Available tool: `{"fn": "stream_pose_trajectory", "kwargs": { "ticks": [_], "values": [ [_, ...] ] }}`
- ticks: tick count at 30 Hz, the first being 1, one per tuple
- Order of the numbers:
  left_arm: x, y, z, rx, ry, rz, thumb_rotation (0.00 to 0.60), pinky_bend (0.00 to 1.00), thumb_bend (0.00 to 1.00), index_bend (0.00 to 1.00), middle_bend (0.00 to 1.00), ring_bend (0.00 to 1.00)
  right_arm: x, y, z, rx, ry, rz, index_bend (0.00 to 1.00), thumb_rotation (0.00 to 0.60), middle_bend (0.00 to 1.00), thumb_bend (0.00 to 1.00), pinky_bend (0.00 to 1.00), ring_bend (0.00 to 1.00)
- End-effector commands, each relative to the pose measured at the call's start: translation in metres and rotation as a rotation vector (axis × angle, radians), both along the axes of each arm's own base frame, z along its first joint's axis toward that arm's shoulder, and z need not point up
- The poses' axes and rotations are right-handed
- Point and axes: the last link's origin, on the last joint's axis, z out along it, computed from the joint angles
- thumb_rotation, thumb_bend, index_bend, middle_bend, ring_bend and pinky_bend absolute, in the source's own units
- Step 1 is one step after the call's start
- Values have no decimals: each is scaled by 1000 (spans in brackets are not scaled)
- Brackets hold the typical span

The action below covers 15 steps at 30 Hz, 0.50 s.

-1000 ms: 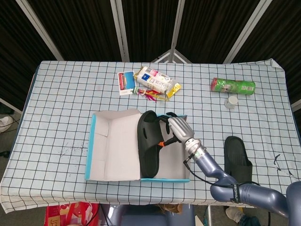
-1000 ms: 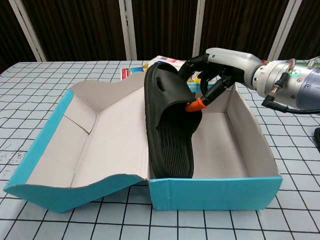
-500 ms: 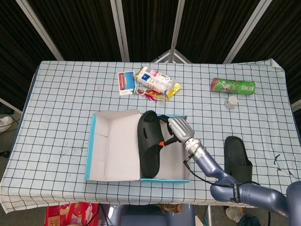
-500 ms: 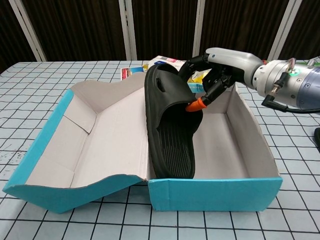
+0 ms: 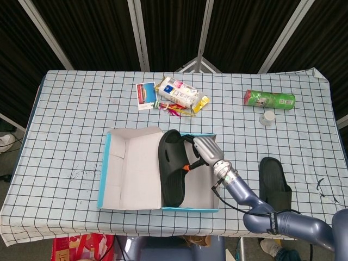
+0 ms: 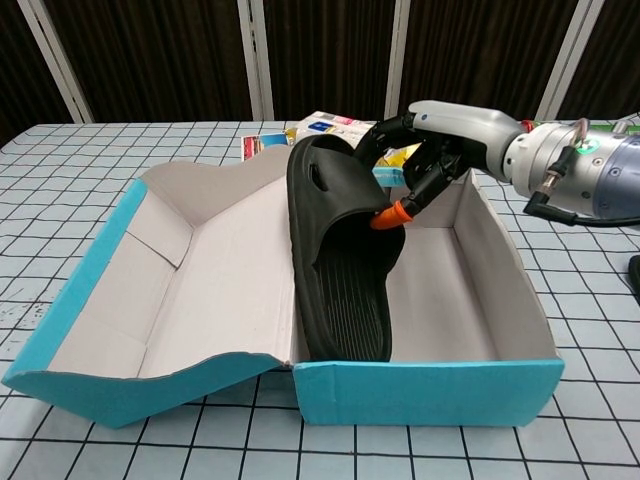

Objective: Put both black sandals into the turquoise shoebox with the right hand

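Only the head view shows the second black sandal lying on the checked tablecloth, right of the turquoise shoebox. In the chest view, the right hand curls its fingers around the ribbed rubber sandal, tilted on edge inside the cardboard box.

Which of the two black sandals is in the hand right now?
The sandal standing on edge in the turquoise shoebox, held by the right hand. The other sandal lies flat on the table.
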Motion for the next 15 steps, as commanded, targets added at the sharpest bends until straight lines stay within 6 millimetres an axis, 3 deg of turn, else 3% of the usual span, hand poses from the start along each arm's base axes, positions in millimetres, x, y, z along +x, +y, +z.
{"fn": "stream_pose_trajectory", "kwargs": {
  "ticks": [1,15],
  "values": [
    [0,0,0,0,1,0,600,131,373,153,56,32,0,1,-1,15,-3,-5,766,600,650,557,528,734],
    [0,0,1,6,0,-1,600,131,373,152,57,32,-6,5,-11,59,13,-31,766,600,650,557,528,734]
  ]
}}
